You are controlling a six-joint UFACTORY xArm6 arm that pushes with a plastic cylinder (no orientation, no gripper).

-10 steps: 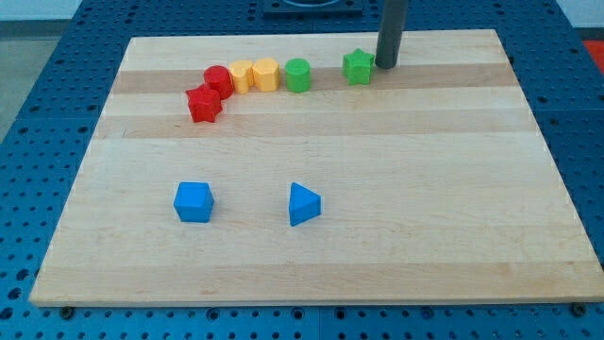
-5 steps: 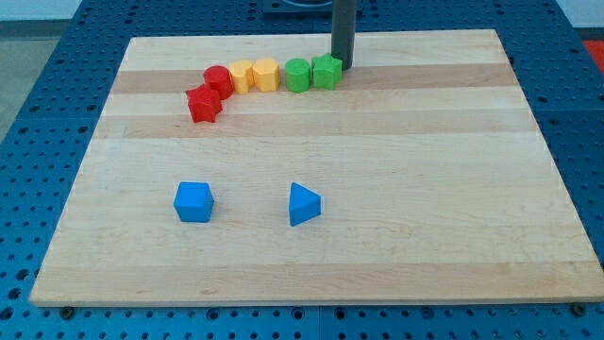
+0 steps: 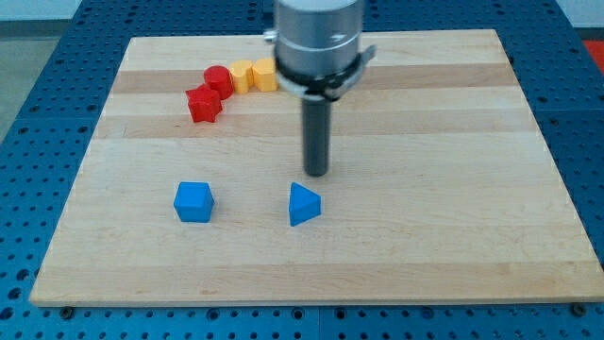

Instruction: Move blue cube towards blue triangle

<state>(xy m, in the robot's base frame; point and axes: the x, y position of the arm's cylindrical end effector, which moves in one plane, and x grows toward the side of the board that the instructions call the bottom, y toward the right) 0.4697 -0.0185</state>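
A lab: wooden board (image 3: 528, 189) on blue perforated bench (image 3: 585, 113).

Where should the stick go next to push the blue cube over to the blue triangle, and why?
Probably I should swing my tip round to the view's left side of the blue cube. Right now it sits just above the blue triangle, on the wrong side. The cube lies to the triangle's left, so a push has to start from the cube's left face.
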